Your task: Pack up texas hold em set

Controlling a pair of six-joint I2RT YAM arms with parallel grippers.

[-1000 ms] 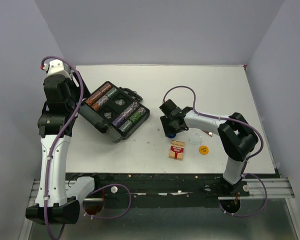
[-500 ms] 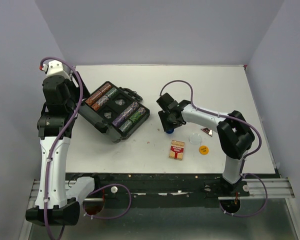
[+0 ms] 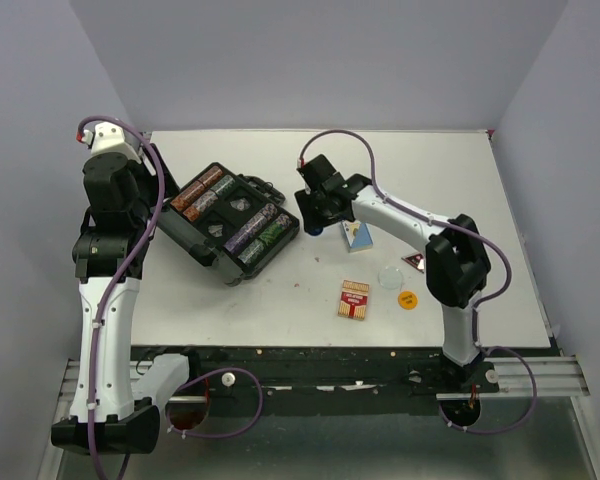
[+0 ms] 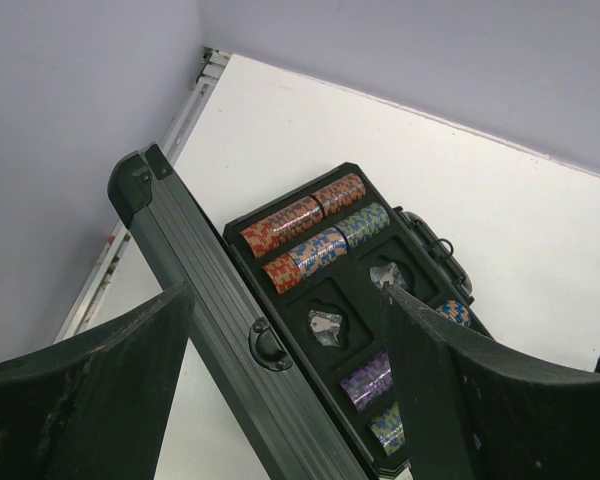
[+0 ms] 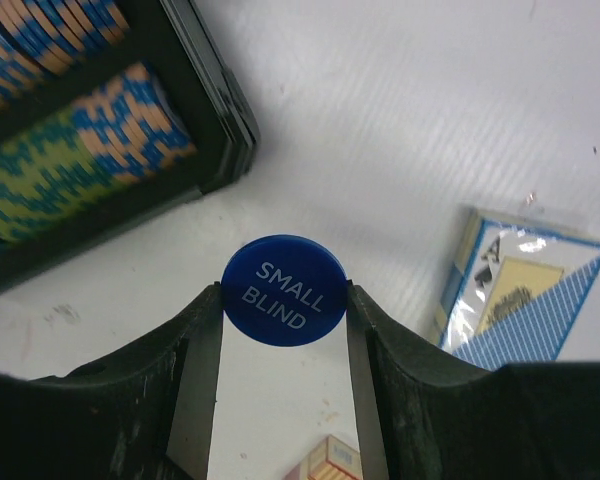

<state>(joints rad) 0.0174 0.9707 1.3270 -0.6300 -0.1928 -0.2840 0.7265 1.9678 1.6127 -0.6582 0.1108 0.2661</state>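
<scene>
The black case (image 3: 230, 222) lies open at the left, with rows of coloured chips (image 3: 263, 232) in it. My right gripper (image 3: 318, 224) is shut on the blue "SMALL BLIND" button (image 5: 284, 287), holding it by its edges just off the case's right corner (image 5: 215, 150). The blue card deck (image 3: 357, 236) lies beside it, and also shows in the right wrist view (image 5: 515, 300). The red deck (image 3: 355, 300), clear button (image 3: 390, 276) and orange button (image 3: 408, 299) lie nearer the front. My left gripper (image 4: 288, 300) is open and empty, high above the case's raised lid (image 4: 205, 320).
A small dark red piece (image 3: 415, 261) lies by the right arm's forearm. The case's handle (image 3: 264, 186) sticks out at its far side. Grey walls close in the table at the back and both sides.
My right gripper has carried the blue button up and to the left, from mid-table to the case's right corner, uncovering the blue deck. The left arm has barely moved.
</scene>
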